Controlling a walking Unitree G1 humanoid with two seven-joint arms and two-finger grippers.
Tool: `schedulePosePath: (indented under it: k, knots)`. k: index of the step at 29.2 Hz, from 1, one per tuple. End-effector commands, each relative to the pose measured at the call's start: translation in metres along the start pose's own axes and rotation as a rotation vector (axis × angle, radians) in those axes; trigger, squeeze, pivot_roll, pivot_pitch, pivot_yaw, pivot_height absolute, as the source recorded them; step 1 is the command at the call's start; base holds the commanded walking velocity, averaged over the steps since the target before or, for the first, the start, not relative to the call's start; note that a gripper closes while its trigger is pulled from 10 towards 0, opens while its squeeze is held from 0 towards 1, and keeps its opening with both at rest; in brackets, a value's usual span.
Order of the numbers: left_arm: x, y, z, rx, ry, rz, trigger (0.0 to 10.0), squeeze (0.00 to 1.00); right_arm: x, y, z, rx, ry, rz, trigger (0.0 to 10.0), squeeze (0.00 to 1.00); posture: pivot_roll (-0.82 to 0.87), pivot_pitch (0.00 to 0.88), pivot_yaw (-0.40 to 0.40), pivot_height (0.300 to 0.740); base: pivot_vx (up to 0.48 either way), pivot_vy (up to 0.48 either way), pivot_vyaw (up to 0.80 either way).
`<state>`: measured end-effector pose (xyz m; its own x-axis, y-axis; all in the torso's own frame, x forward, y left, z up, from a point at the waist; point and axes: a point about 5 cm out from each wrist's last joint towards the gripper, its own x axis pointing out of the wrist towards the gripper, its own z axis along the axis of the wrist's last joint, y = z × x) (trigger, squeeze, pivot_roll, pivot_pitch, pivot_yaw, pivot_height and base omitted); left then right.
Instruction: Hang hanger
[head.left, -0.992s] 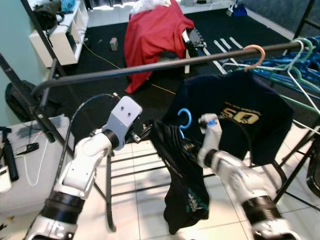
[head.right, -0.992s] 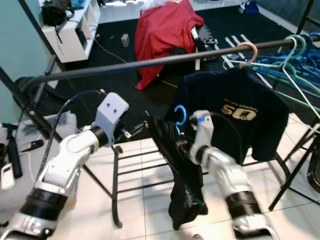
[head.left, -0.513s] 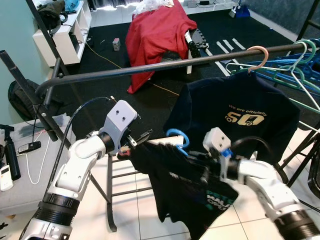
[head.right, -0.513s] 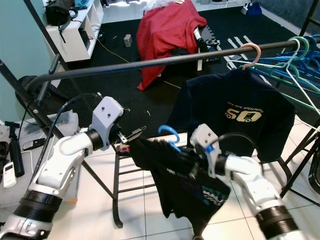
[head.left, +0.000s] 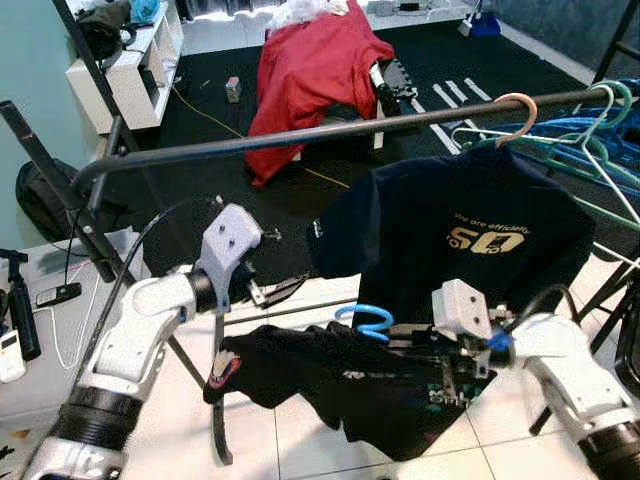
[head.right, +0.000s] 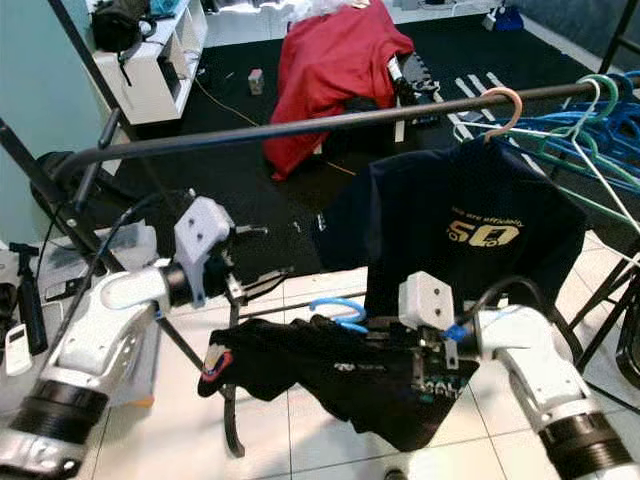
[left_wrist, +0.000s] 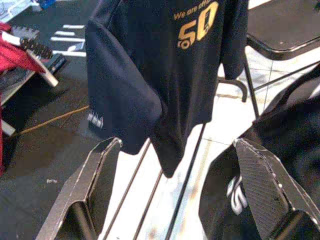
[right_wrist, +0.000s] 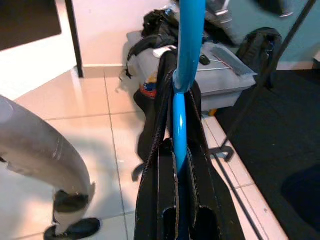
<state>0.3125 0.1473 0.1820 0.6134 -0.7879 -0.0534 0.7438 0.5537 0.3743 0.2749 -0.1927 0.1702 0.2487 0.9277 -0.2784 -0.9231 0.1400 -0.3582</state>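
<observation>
Blue hanger (head.left: 365, 322) carried flat, well below the rail (head.left: 330, 132)

The right gripper (head.left: 455, 362) pinches the hanger with its black shirt (head.left: 350, 370) at five o'clock, hook lying sideways — not yet raised; the left gripper (head.left: 275, 292), fingers spread, holds nothing at nine o'clock.

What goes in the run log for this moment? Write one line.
right pincer: shut on blue hanger | black shirt: draped on it, below rail | left pincer: open, free

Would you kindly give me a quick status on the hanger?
Right tool shut on blue hanger, black shirt draped on it, lying flat below the rail. Left tool open, free. Navy shirt hangs close behind.
</observation>
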Motion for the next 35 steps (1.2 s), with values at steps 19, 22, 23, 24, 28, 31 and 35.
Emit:
schedulePosePath:
  k: [19,22,23,24,28,31,35]
  knots:
    - [-0.063,0.015,-0.068,-0.111,0.238,0.19,10.0,0.0,-0.022,-0.028,0.01,-0.012,-0.101,-0.229,0.0,0.0,-0.09,0.136,0.058,0.74,0.0,0.0,0.0]
    - [-0.065,0.015,-0.07,-0.147,0.226,0.205,10.0,0.0,-0.023,-0.028,0.012,-0.009,-0.112,-0.226,0.0,0.0,-0.09,0.136,0.054,0.74,0.0,0.0,0.0]
    - [-0.065,0.015,-0.07,-0.147,0.226,0.205,10.0,0.0,-0.023,-0.028,0.012,-0.009,-0.112,-0.226,0.0,0.0,-0.09,0.136,0.054,0.74,0.0,0.0,0.0]
    - [-0.063,0.012,-0.074,-0.174,0.214,0.227,10.0,0.0,-0.02,-0.024,0.015,-0.003,-0.122,-0.187,0.0,0.0,-0.09,0.135,0.054,0.74,0.0,0.0,0.0]
    - [-0.057,0.01,-0.076,-0.198,0.188,0.253,10.0,0.0,-0.017,-0.02,0.017,0.004,-0.129,-0.142,0.0,0.0,-0.1,0.135,0.052,0.74,0.0,0.0,0.0]
    - [-0.047,0.009,-0.08,-0.224,0.159,0.274,10.0,0.0,-0.013,-0.013,0.022,0.011,-0.146,-0.081,0.0,0.0,-0.11,0.132,0.051,0.74,0.0,0.0,0.0]
    - [-0.042,0.006,-0.082,-0.243,0.149,0.233,10.0,0.0,-0.009,-0.01,0.028,0.005,-0.163,-0.051,0.0,0.0,-0.11,0.131,0.051,0.74,0.0,0.0,0.0]
